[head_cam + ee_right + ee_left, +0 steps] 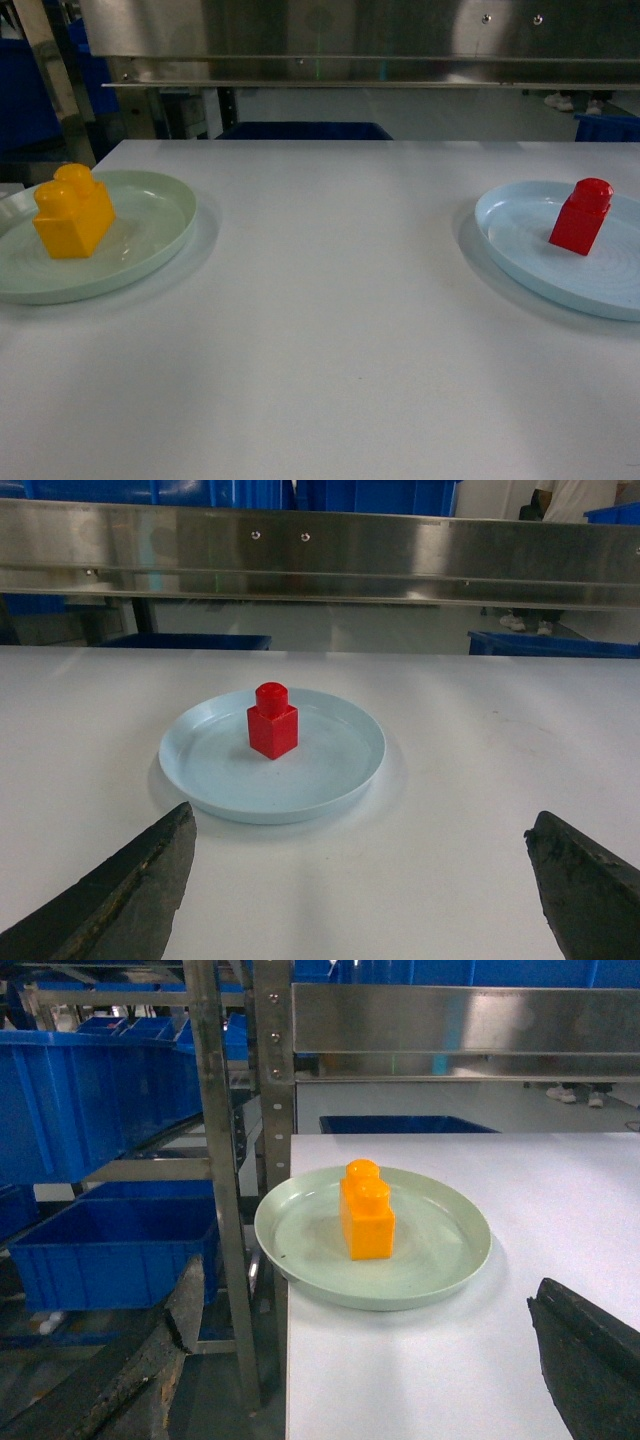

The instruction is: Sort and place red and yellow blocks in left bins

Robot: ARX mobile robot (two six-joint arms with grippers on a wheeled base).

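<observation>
Steel shelving backs a smooth white table (330, 330). Glossy yellow brick (72, 212) stands on the green plate (150, 250), red brick (581, 216) on the blue plate (520, 250). Blue ribbed crates (110, 1250) sit left. Left gripper (370, 1360) and right gripper (360, 880) both gape, holding nothing.

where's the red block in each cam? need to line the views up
Head: red block at right edge, upright on the blue plate.
Left wrist: not in view; only the yellow block on the green plate.
Right wrist: red block near centre, on the blue plate, between the open right hand's fingers.
Shared landmark: steel shelf rail behind the white table, in all three views.
</observation>
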